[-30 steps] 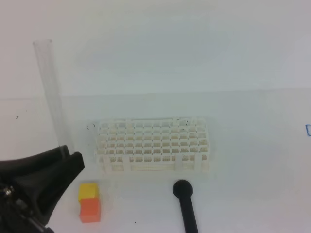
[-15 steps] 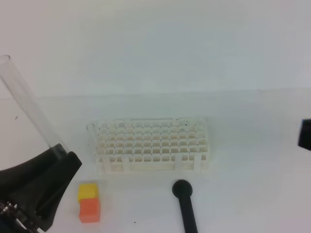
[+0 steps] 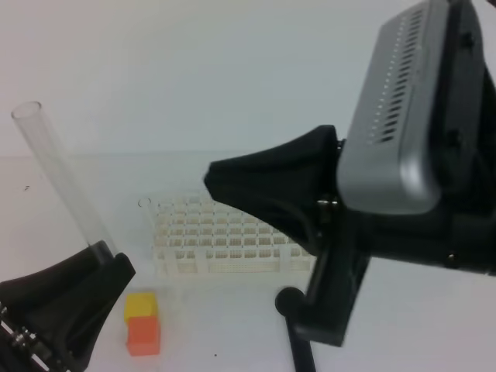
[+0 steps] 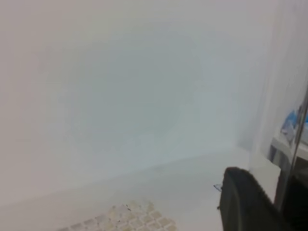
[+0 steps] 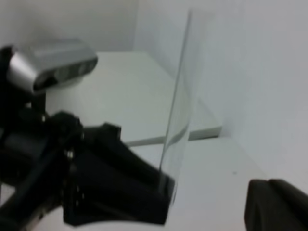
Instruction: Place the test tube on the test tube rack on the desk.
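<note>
A clear test tube [image 3: 66, 182] leans up and to the left, its lower end clamped in my left gripper [image 3: 108, 260], which is shut on it at the bottom left. The white lattice test tube rack [image 3: 205, 240] stands on the white desk [image 3: 70, 174], right of the tube; my right arm covers its right part. My right gripper [image 3: 217, 178] hangs above the rack, its black tip pointing left toward the tube; how its jaws stand does not show. The right wrist view shows the test tube [image 5: 185, 96] upright in the left gripper [image 5: 163, 187].
A yellow-and-orange block [image 3: 142, 322] sits on the desk in front of the rack's left end. A black round-headed tool [image 3: 293, 304] lies in front of the rack, partly behind my right arm. The right arm's grey camera housing [image 3: 407, 116] fills the upper right.
My right arm has swung in from the right and now covers much of the view and the rack's right part. The tube's top has shifted slightly to the right.
</note>
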